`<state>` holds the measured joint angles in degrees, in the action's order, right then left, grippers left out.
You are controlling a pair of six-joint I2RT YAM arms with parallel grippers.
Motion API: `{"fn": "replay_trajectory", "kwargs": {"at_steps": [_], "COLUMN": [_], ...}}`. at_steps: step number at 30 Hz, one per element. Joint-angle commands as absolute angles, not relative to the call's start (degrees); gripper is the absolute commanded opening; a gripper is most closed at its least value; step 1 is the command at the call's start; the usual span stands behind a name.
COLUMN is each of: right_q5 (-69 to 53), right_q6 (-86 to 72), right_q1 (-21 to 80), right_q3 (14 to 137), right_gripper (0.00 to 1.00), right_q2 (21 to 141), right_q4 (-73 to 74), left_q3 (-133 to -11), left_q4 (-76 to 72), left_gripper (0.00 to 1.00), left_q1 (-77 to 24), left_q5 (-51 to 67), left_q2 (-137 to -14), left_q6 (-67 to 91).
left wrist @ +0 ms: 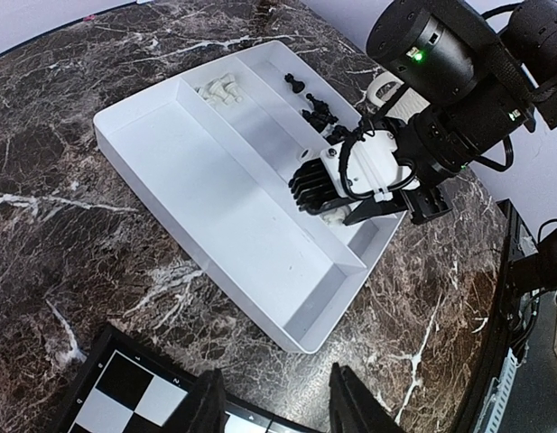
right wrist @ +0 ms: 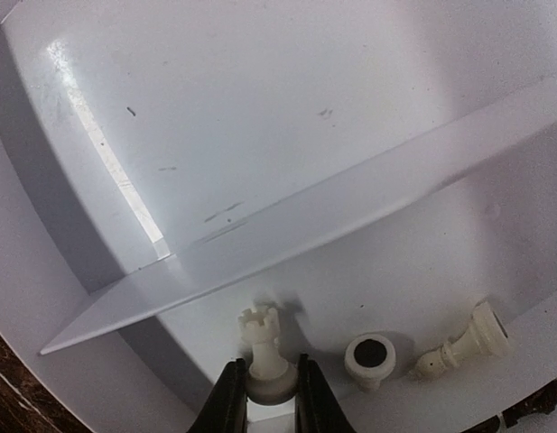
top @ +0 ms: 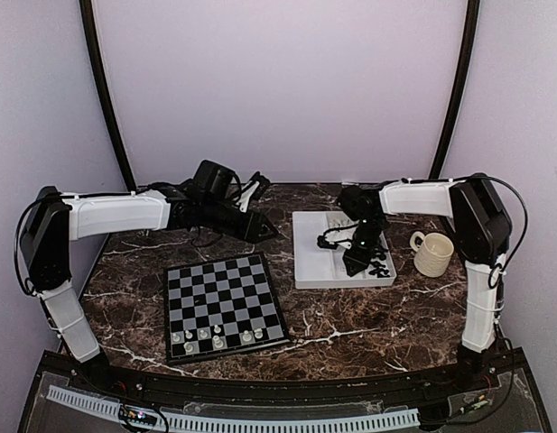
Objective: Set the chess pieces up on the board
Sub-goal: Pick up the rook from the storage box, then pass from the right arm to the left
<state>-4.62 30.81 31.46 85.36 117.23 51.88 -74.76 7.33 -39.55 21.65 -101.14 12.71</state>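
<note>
My right gripper (right wrist: 272,392) is clamped on the base of a white rook (right wrist: 263,347), which lies on its side in the tray (right wrist: 350,203) just beside its divider. I should lift straight up and clear the divider and two toppled white pieces (right wrist: 369,356) before swinging to the board (top: 224,307) beside the tray. My left gripper (left wrist: 278,410) hangs just off the tray, fingers apart. The right fingertips are in view at the rook's base, but grip depth is unclear.

Board (left wrist: 125,397) cut off by left wrist view's bottom edge; chess pieces (top: 218,342) on it too small to identify.
</note>
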Motion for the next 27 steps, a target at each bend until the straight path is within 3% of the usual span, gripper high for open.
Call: {"fn": "replay_trajectory", "kwargs": {"at_steps": [1, 13, 27], "right_q5": [-5.7, -25.7, -30.4], "right_q6": [30.2, 28.1, 28.6], "right_q1": [31.6, 31.6, 34.0], "right_q3": [86.1, 92.0, 98.8], "right_gripper": [0.12, 0.10, 0.12], "right_q2": [111.6, 102.5, 105.1], "right_q4": [51.7, 45.5, 48.2], "left_q3": [-74.9, -80.5, -81.7], "left_q4": [5.2, -13.9, -28.3], "left_gripper": [0.42, 0.42, 0.42], "left_q1": [-39.8, -39.9, -40.8], "left_q5": [23.4, 36.2, 43.8], "left_q2": [-98.4, -105.8, -112.5], "left_q6": [13.5, 29.3, 45.8]}}
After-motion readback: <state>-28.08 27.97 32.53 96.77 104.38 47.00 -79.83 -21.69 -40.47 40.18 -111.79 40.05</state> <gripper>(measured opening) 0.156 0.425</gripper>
